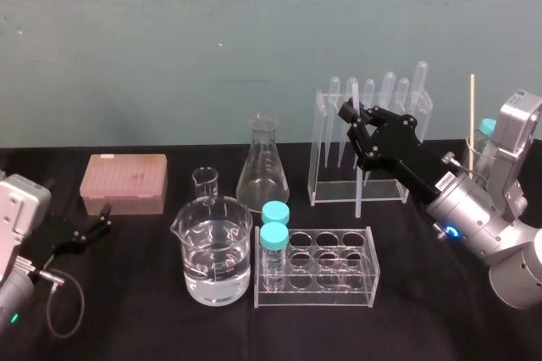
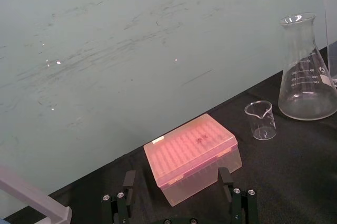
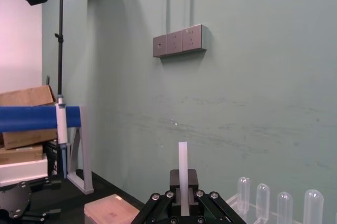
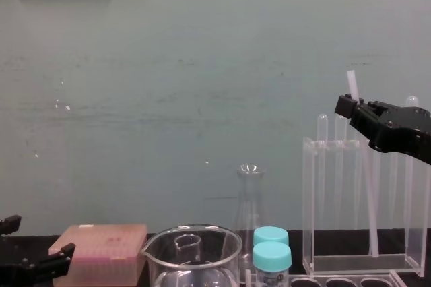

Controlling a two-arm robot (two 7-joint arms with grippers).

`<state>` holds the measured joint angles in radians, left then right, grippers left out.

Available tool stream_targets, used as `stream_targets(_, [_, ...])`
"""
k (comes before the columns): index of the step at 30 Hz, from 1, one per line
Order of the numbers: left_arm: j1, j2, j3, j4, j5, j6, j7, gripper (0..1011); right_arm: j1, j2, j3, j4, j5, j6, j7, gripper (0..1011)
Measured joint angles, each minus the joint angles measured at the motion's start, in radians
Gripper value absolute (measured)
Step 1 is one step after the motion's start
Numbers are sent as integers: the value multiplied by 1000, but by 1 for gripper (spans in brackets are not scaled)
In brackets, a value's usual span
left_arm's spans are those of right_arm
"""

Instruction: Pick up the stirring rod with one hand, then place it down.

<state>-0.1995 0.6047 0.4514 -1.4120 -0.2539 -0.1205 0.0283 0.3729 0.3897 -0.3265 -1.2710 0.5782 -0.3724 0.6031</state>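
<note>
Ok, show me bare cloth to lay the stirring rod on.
Bare cloth lies front-left, between the left gripper, the pink tip box and the large beaker. Another strip runs before the vial rack. The centre is crowded; the right gripper holds the stirring rod at the tall rack.

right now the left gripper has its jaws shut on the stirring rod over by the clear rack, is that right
Not quite: it is the right gripper whose jaws are shut on the stirring rod by the clear rack, as the head view shows. The left gripper sits low by the pink box, jaws open.
</note>
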Motion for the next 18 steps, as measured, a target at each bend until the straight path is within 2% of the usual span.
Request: stream_targets(18, [0, 0, 0, 0, 0, 0, 0, 1000, 0, 0, 0, 0, 0, 0, 0, 69])
